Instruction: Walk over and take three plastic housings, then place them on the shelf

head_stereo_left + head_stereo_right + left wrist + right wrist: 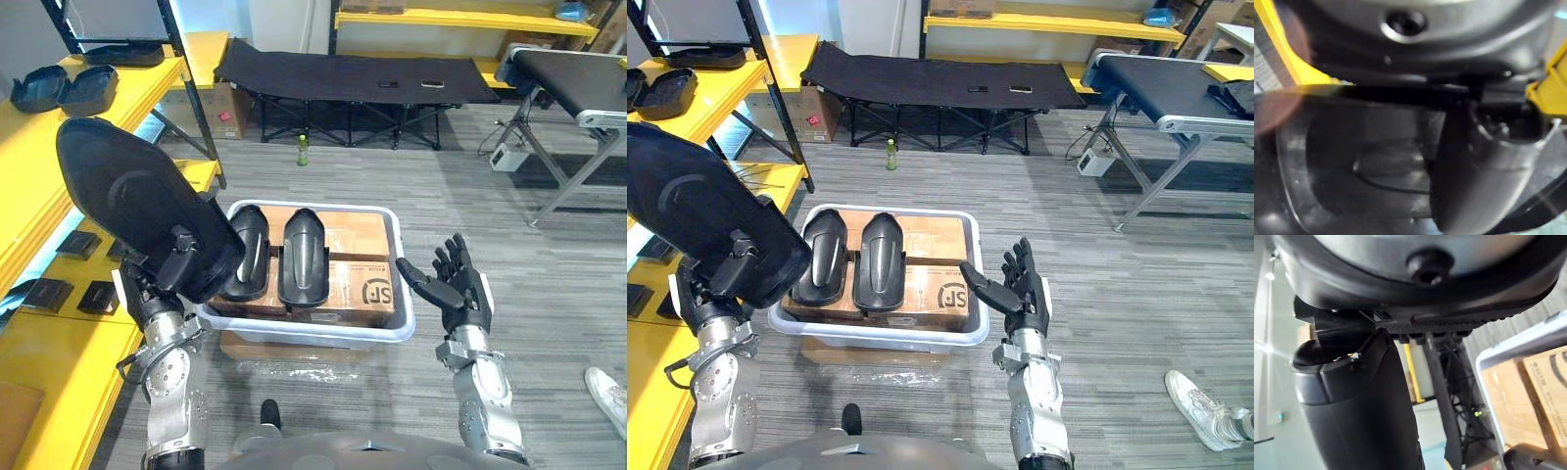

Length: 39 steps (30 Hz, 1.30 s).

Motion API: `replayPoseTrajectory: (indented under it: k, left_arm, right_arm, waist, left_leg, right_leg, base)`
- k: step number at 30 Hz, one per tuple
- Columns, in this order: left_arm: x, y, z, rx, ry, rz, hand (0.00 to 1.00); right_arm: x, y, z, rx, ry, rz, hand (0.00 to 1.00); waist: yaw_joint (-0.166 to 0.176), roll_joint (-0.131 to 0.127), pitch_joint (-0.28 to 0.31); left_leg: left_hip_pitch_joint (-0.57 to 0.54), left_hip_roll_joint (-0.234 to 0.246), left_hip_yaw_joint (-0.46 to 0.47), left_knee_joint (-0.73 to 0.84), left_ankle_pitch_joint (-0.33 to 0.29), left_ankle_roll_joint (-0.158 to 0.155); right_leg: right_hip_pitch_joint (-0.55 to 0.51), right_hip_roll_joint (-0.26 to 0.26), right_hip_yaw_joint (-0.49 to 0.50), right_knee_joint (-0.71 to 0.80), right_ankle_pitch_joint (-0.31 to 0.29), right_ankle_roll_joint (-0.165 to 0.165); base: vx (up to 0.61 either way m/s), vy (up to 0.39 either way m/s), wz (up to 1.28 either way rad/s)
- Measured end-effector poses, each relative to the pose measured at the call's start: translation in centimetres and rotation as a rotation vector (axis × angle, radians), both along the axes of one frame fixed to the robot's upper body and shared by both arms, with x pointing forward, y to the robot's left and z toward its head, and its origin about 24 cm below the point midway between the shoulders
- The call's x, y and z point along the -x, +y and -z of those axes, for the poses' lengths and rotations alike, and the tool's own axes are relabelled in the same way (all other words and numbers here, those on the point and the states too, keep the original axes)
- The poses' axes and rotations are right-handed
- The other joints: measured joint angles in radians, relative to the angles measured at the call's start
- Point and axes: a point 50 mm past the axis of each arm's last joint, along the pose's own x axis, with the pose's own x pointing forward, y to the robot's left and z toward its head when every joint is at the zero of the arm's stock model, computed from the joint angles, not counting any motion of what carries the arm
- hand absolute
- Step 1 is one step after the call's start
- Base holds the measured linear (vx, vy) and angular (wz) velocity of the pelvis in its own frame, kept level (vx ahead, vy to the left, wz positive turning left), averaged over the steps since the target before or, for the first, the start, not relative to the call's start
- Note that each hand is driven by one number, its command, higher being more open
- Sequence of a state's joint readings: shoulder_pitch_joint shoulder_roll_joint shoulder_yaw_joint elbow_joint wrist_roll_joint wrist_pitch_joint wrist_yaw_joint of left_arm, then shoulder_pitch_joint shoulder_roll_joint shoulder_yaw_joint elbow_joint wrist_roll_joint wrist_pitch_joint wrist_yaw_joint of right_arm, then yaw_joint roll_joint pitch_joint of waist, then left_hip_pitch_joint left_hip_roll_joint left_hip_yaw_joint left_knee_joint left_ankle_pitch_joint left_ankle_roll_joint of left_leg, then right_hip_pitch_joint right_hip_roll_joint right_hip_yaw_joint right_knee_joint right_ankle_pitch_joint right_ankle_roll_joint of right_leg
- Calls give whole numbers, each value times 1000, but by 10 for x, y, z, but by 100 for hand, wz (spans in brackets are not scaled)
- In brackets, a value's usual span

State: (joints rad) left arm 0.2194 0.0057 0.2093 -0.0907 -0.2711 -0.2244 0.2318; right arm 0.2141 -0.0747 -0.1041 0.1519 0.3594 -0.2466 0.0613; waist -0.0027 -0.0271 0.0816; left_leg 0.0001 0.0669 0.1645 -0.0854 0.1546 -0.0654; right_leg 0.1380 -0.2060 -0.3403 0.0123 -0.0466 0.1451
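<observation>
In the left eye view, the left hand (181,266) at the frame's left is curled round the lower end of a large black oval plastic housing (122,191). It holds the housing tilted up beside the yellow steel shelf (24,147). At centre, a second black housing (245,253) and a third black housing (301,257) lie side by side on brown cardboard boxes (358,257) inside a pale grey plastic tub (323,333). The right hand (458,286) hangs just right of the tub, fingers spread and empty. In the upper left, a pair of dark moulded shells (59,86) sits on the shelf's upper level.

In the right eye view, a black folding cot (940,73) runs across the top, with a green bottle (890,154) on the floor in front of it. A grey conveyor table (1156,88) is at upper right and a person's white shoe (1205,397) at lower right. None of these lies between the held housing and the shelf. The shelf's black slanted upright (774,98) is the nearest obstacle.

In the left wrist view, the thumb (1474,176) lies across the held housing's dark surface, with yellow shelf edges beyond.

In the right wrist view, that hand's thumb (1356,406) stands free, with the tub's rim and cardboard past it.

The housing is big and gripped at one end only, so it could likely twist or slip during the swing to the shelf. It might also clip the upright or knock the shells already there.
</observation>
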Motion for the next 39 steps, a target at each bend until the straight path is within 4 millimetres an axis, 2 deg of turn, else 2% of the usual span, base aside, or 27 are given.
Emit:
replayPoseTrajectory:
  k: [4,7,9,12,13,14,15,16,17,18,19,20,21,22,24,27,31,36,39]
  left_arm:
    - [5,-1,-3,-17,-8,23,0]
    - [7,0,-9,-29,-30,20,0]
    - [11,0,-12,-40,-39,34,0]
    - [19,-6,-12,-43,-35,69,0]
    - [22,-8,-11,-37,-31,88,0]
    - [23,-9,-9,-26,-30,119,0]
    - [23,-10,-9,-19,-33,137,0]
    - [22,-14,-9,-8,-47,180,0]
    - [22,-19,-8,9,-57,208,0]
    - [22,-22,-7,17,-56,217,0]
    - [24,-25,-5,31,-50,229,0]
    - [23,-27,-4,37,-47,244,0]
    - [22,-29,-5,33,-51,258,0]
    - [21,-30,-5,29,-50,264,0]
    - [20,-30,-5,-10,-26,295,0]
    - [18,-26,-8,-53,-22,298,0]
    - [14,-21,-14,-46,-50,259,0]
    - [18,-16,-13,8,-61,188,0]
    - [30,-21,-9,53,-42,162,0]
  right_arm:
    - [0,2,0,-13,-9,-28,100]
    - [-4,13,-1,-25,-19,-94,100]
    - [-6,25,0,-38,-19,-147,100]
    - [-9,43,1,-50,-3,-228,100]
    - [-10,48,0,-52,-6,-248,100]
    - [-12,49,-1,-45,-7,-252,100]
    - [-12,49,-1,-40,-7,-250,100]
    - [-12,46,-1,-28,-2,-241,100]
    - [-14,42,-2,-7,-5,-248,100]
    - [-15,40,-4,7,-8,-255,100]
    - [-17,37,-7,26,-18,-265,100]
    - [-22,39,-10,26,-39,-267,100]
    - [-27,43,-16,24,-71,-274,100]
    - [-31,45,-19,19,-84,-277,100]
    - [-33,61,-21,-12,-101,-318,100]
    - [-32,75,-25,-23,-123,-375,100]
    - [-33,85,-38,-28,-184,-431,100]
    - [-37,92,-48,-24,-250,-482,100]
    - [-39,99,-51,-20,-268,-517,100]
  waist:
    - [1,0,0]
    - [10,2,2]
    - [13,3,3]
    - [34,14,18]
    - [39,25,34]
    - [45,38,45]
    - [47,42,48]
    - [54,33,59]
    - [75,45,74]
    - [86,61,73]
    - [83,73,72]
    - [78,52,81]
    - [79,39,92]
    - [79,34,99]
    - [83,19,107]
    - [92,20,107]
    - [111,19,106]
    - [134,23,104]
    - [141,26,103]
  left_leg:
    - [6,0,7,0,-4,1]
    - [2,-2,-5,0,-5,0]
    - [-10,-6,-32,1,-5,0]
    - [-26,-17,-108,1,13,4]
    - [-31,-22,-131,2,20,5]
    - [-59,-17,-130,24,-10,24]
    - [-87,-4,-87,70,-29,36]
    - [-159,28,10,212,-91,60]
    - [-209,79,74,404,-171,93]
    - [-209,95,86,469,-202,76]
    - [-203,95,78,477,-254,43]
    - [-199,61,82,484,-266,50]
    - [-207,46,91,490,-277,67]
    - [-215,46,95,503,-282,72]
    - [-245,47,90,545,-306,85]
    - [-246,39,81,530,-308,91]
    - [-239,5,52,471,-277,94]
    - [-234,-28,-22,337,-168,80]
    - [-193,-36,-87,205,-63,65]
  right_leg:
    - [1,-1,8,-1,0,0]
    - [5,-1,-3,-6,0,0]
    - [13,0,-31,-3,-2,-1]
    - [43,2,-119,13,-15,-6]
    - [68,2,-164,25,-24,-4]
    - [79,-1,-210,38,-27,-5]
    - [82,-2,-234,42,-25,-5]
    - [87,-18,-269,54,-24,-7]
    - [87,-34,-278,89,-36,-8]
    - [86,-46,-272,120,-55,1]
    - [79,-56,-260,173,-85,13]
    - [64,-104,-250,222,-103,14]
    - [50,-127,-244,243,-106,7]
    - [47,-132,-240,247,-104,7]
    - [37,-129,-240,235,-57,12]
    - [36,-125,-240,217,1,-4]
    - [41,-119,-240,191,8,-3]
    - [67,-73,-293,119,8,-2]
    - [91,-35,-343,104,7,-4]
  base:
    - [-1,-5,-7]
    - [-3,-17,10]
    - [10,-31,41]
    - [13,-55,81]
    - [-7,-41,104]
    - [-37,-27,110]
    - [-55,33,118]
    - [-75,101,95]
    - [-65,134,63]
    - [-56,155,13]
    - [-39,135,-2]
    - [-47,212,6]
    - [-35,183,2]
    - [-47,212,-6]
    - [-43,170,-4]
    - [-23,125,9]
    - [-17,35,29]
    - [-15,-84,49]
    - [-19,-108,55]
